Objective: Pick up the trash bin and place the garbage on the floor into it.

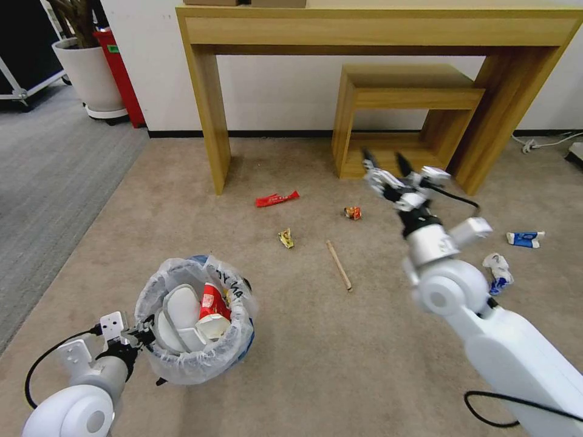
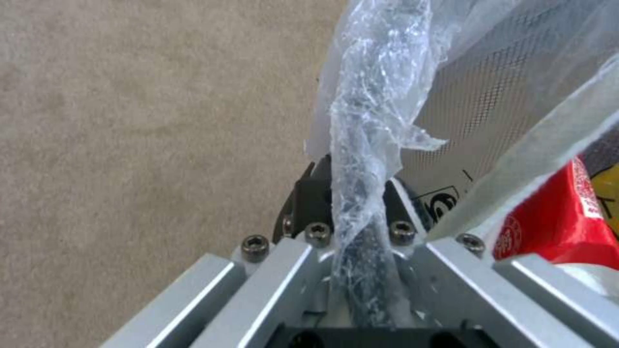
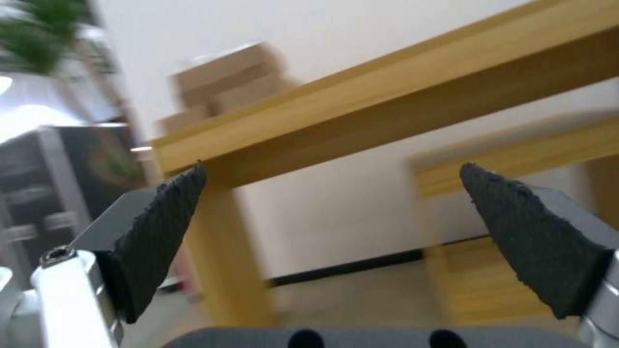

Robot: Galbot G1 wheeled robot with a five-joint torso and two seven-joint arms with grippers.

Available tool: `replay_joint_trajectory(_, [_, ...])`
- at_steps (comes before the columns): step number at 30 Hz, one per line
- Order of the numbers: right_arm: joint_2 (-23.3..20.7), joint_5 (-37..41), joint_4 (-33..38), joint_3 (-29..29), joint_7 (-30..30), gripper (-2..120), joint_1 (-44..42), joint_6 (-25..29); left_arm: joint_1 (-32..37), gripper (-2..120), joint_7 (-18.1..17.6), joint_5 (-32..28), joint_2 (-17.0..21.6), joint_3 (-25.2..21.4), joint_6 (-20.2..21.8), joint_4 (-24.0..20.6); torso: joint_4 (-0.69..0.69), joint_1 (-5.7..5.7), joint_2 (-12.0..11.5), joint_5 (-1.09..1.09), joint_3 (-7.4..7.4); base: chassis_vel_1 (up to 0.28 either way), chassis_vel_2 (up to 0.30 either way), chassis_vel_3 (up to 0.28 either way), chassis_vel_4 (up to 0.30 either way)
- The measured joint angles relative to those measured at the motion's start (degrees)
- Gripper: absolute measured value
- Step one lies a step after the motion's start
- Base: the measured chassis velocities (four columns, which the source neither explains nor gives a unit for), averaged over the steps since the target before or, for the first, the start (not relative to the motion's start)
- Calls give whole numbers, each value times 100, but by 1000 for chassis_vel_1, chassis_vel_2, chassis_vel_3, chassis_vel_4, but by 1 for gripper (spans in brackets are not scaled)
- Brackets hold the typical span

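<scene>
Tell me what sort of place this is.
Probably an office or lab corner staged as a room: tan carpet, a wooden console table against a white wall, and a potted plant.

You're in an office-type room, likely a staged test corner. Tan short-pile carpet (image 1: pixel 340 340) meets grey ribbed carpet (image 1: pixel 54 176) on your left, both commercial-grade. A plain white wall (image 1: pixel 273 91) with a dark skirting strip backs a tall light-wood table (image 1: pixel 376 27); a smaller matching one (image 1: pixel 404 91) is nested beneath it. A potted plant in a white pot (image 1: pixel 91 73) stands in the corner beside a red cabinet (image 1: pixel 121 79). Cables and a plug (image 1: pixel 534 144) lie along the wall on your right.
</scene>
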Motion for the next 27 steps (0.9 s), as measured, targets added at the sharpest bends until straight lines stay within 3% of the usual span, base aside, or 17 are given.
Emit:
replay_joint_trajectory(3, [62, -153, 20, 254, 10, 100, -210, 0, -5, 1, 15, 21, 10, -1, -19, 13, 0, 0, 0, 0, 0, 0, 0, 0, 0])
replay_joint_trajectory(6, [287, -829, 84, 1047, -137, 100, -1000, 183, -46, 1, 35, 28, 17, -1, -36, 29, -1, 0, 0, 1, 0, 0, 0, 0, 0])
replay_joint_trajectory(10, [427, -1032, 218, 1424, -287, 100, -1494, 321, -69, 1, 37, 20, 5, 11, -41, 41, 0, 0, 0, 0, 0, 0, 0, 0, 0])
replay_joint_trajectory(22, [515, -1387, 251, 1706, -315, 100, -1966, 322, 11, 1, -27, -250, 188, -102, 67, -65, 1, 0, 0, -1, 0, 0, 0, 0, 0])
replay_joint_trajectory(27, [560, -1576, 67, 1629, -309, 100, -1945, 277, 141, 1, -205, -614, 394, -214, 280, -304, 1, -1, 0, -1, 0, 0, 0, 0, 0])
